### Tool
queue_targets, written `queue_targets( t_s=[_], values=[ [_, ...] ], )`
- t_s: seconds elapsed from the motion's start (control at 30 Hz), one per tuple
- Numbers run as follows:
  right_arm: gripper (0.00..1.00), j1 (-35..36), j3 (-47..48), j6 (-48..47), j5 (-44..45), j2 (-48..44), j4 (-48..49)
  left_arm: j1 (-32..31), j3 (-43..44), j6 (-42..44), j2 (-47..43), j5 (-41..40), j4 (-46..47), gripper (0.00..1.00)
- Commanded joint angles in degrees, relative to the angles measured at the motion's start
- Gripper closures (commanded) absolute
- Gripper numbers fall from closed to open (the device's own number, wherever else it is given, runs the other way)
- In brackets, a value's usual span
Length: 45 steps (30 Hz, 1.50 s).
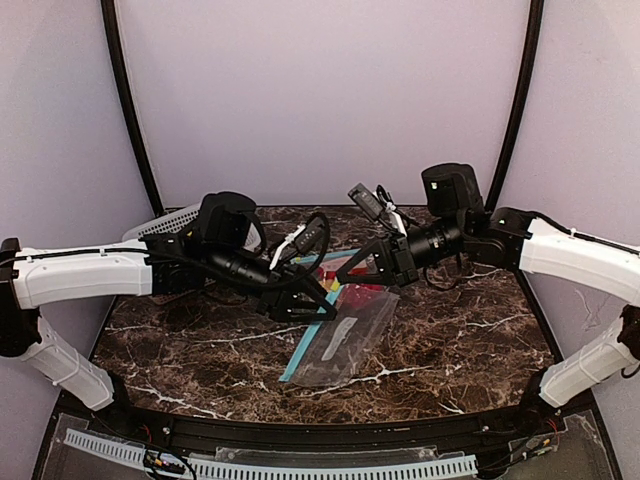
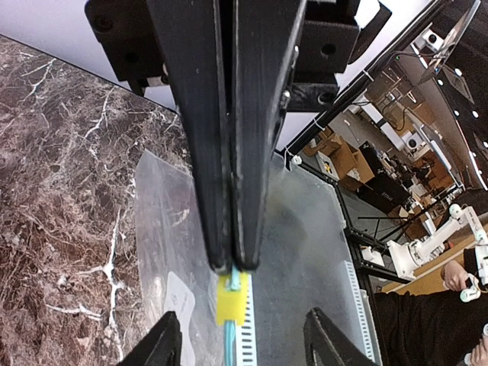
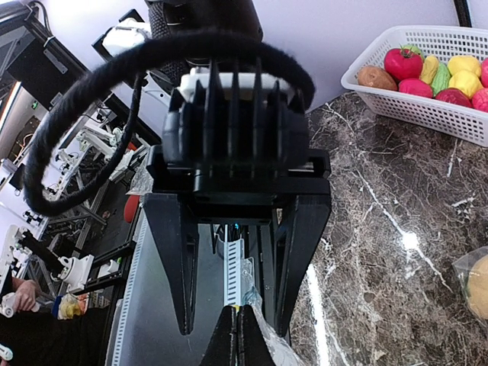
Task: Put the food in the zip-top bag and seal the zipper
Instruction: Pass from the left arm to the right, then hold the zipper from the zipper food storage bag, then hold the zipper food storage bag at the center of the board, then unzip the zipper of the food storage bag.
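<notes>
1. Food (image 3: 402, 62): small glossy toy pieces in red, yellow and green, plus one brown. They are heaped in a white lattice basket (image 3: 427, 114) at 10 o'clock on the dark marble surface (image 1: 180, 350), well apart from both pincers.
2. A yellow piece (image 3: 479, 286) sits behind clear plastic at the 3 o'clock edge of the right wrist view. Cannot tell whether that plastic is the same bag.
3. Zip-top bag (image 1: 350, 340): clear, held up by its zipper edge in the right pincer, near the middle of the surface, at 6 o'clock of both pincers. It has a white label (image 2: 179, 301).
4. A teal zipper track (image 1: 312, 335) runs along the bag's 9 o'clock edge, with a yellow slider (image 2: 231, 301) on it.
5. Right pincer (image 3: 236, 320): jaws pressed tight together on the zipper track, tips touching the slider.
6. Left pincer (image 2: 242, 316): spread wide and holding nothing, one finger on each side of the right pincer's tips and the slider. Cannot tell whether its fingers (image 3: 183, 259) touch the bag.
7. In the top view, red and yellow patches show under the two pincers at the bag's 12 o'clock end. They are too hidden to identify.
</notes>
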Motion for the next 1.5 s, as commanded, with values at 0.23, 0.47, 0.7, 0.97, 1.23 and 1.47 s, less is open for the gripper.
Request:
queue_targets(
  t_s=[0.23,0.47,0.7,0.97,1.23,1.47],
  values=[
    [1.00,0.64,0.22,-0.46,-0.78,-0.71,0.92,0.61,2.06,-0.48,-2.74,-5.13,8.04,0.60],
    [1.00,0.69,-0.09,-0.48,-0.40,-1.03,1.05,0.68,1.95,-1.13,-2.00,-4.73,8.66,0.89],
    [1.00,0.69,-0.52,-0.39,2.59,-2.47,2.07,0.70,1.58,-1.35,-1.58,-3.38,8.30,0.98],
    [1.00,0.61,-0.76,0.37,6.85,-4.05,2.79,0.72,0.85,-1.00,-1.50,-1.74,6.63,0.99],
    [1.00,0.00,-1.72,1.44,8.49,-6.00,4.52,0.75,0.62,2.95,-2.04,-0.95,-0.01,0.99],
    [1.00,-1.42,-2.35,1.56,10.13,-7.20,4.68,0.89,-0.54,3.48,-2.86,-1.08,-2.34,0.99]
  ],
)
